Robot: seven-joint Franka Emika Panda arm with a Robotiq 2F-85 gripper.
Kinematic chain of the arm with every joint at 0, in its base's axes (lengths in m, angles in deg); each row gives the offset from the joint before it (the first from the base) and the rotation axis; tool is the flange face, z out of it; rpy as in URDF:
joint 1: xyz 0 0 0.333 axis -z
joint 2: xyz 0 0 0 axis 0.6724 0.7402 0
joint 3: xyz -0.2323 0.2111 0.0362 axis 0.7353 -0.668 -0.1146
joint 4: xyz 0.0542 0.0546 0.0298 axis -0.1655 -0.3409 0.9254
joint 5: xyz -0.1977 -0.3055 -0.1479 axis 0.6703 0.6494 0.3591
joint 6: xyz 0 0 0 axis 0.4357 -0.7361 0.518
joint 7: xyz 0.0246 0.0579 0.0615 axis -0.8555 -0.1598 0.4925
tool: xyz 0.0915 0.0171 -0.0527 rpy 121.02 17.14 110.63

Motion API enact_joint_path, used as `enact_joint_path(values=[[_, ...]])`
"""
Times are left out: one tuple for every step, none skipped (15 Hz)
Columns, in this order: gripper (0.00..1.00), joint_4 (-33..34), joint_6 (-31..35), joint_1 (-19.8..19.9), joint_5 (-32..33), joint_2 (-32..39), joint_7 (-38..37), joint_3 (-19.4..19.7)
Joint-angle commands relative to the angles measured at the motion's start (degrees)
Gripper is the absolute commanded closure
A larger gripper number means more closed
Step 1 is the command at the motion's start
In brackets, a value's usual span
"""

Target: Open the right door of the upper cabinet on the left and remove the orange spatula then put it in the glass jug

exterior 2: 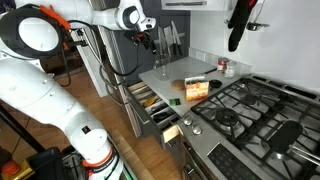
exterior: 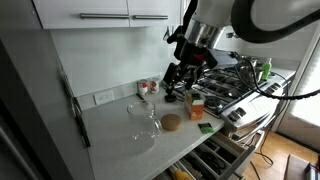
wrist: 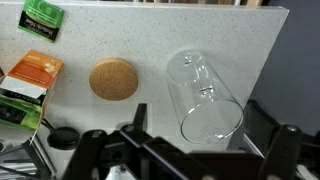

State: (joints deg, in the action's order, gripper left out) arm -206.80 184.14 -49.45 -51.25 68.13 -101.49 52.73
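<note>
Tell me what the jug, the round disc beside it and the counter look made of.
The jug: clear colourless glass, see-through with bright highlights. The round disc: probably cork, tan, matte, grainy. The counter: pale speckled surface, stone or laminate; cannot tell which.

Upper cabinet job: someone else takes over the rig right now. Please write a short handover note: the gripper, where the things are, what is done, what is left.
Gripper: open, empty, in the air over the countertop.
Right door of the upper cabinet: shut, as is the door beside it.
Orange spatula: not visible in any view.
Glass jug: on the countertop beside a cork coaster, nothing in it.
Done: nothing yet.
Left: open the right door, take out the spatula, put it in the jug.
</note>
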Motion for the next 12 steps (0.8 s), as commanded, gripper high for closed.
enact_joint_path(values=[[0.0, 0.2, -0.2, -0.3, 0.1, 0.1, -0.1, 0.3], [0.0, 0.2, -0.2, -0.3, 0.1, 0.1, -0.1, 0.3], [0.0, 0.2, -0.2, -0.3, 0.1, 0.1, -0.1, 0.3], [0.0, 0.2, -0.2, -0.3, 0.1, 0.1, -0.1, 0.3], [0.0, 0.8, 0.2, -0.7, -0.8, 0.4, 0.6, 0.4], [0.0, 3.1, -0.7, -1.6, -2.0, 1.5, 3.2, 0.5], [0.0, 5.3, -1.2, -1.9, -2.2, 2.6, 4.2, 0.3], [0.0, 8.4, -1.2, -1.9, -2.1, 4.3, 2.4, -0.3], [0.0, 11.0, -0.6, -1.8, -1.4, 5.6, 0.4, -0.8], [0.0, 13.9, 0.3, -1.6, 0.0, 7.3, -1.7, -1.3], [0.0, 16.9, 0.5, -1.1, 1.5, 8.8, -4.3, -1.7], [0.0, 19.4, 1.4, -0.7, 3.3, 10.4, -7.4, -1.8]])
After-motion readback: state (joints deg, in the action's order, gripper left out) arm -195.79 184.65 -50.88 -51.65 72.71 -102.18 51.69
